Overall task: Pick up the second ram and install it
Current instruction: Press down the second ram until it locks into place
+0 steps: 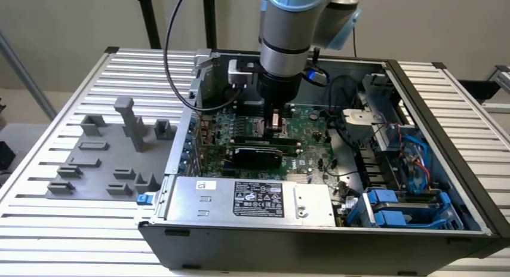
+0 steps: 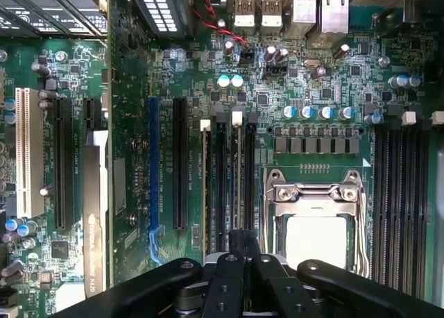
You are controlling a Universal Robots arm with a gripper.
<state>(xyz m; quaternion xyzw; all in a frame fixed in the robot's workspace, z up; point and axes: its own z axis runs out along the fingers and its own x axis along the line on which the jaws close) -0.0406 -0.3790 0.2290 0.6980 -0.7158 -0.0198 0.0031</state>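
So the arm [image 1: 291, 26] is coming in from the top, pretty much straight up and down, wrist pointing directly downward. There's a cable looping off its side toward the exterior view's left. The end effector [image 1: 275, 129] hangs low at the bottom of it, dark and narrow. In the wrist view the black fingers [image 2: 243, 245] sit pinched close together.

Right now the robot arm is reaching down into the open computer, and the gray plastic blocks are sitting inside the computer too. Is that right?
Not quite. The gripper is down inside the open computer case, over the motherboard. But the gray plastic blocks are outside the case, on a gray tray on the table at the exterior view's left. The exterior view shows it.
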